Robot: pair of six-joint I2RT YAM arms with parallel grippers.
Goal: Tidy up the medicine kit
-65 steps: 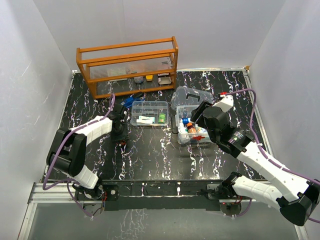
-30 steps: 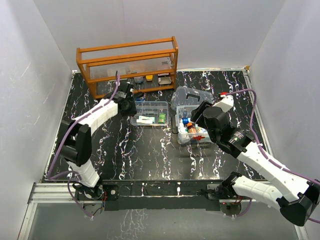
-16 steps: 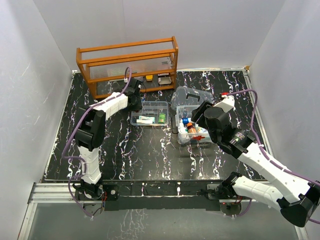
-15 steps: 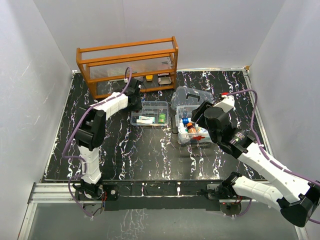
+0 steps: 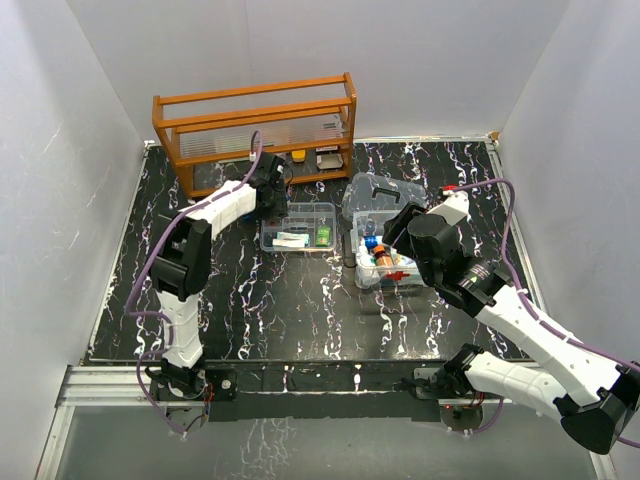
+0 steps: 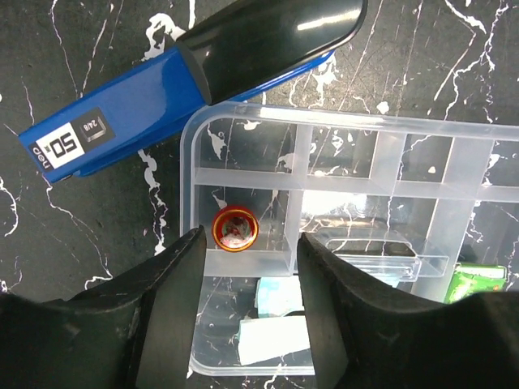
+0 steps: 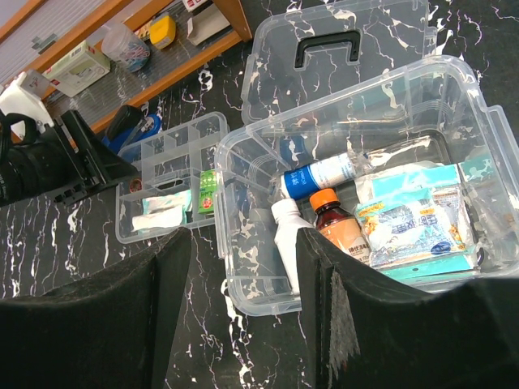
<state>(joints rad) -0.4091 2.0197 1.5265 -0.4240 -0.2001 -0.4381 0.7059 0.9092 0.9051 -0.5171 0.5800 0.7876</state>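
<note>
The medicine kit's clear box [image 5: 361,281] stands open right of centre, holding a white bottle [image 7: 288,235], an orange-capped brown bottle [image 7: 332,223] and packets [image 7: 413,219]. Its lid [image 7: 324,49] with a dark handle lies behind it. The divided tray insert [image 5: 300,212] sits to the box's left. My left gripper [image 6: 247,316] hangs open over the tray's [image 6: 389,121] back-left corner. A small round red tin [image 6: 234,228] lies in a compartment just ahead of the fingertips. My right gripper [image 7: 239,308] is open and empty above the box.
A blue and black stapler [image 6: 138,105] lies on the table against the tray's far-left side. The tray also holds white and teal packets [image 6: 280,324] and a green packet [image 6: 478,284]. The orange wooden rack [image 5: 255,130] stands along the back wall with small items on its lower shelf.
The left arm swung from the table's front left up to the tray's back-left corner and is still moving. The right arm has not moved.
</note>
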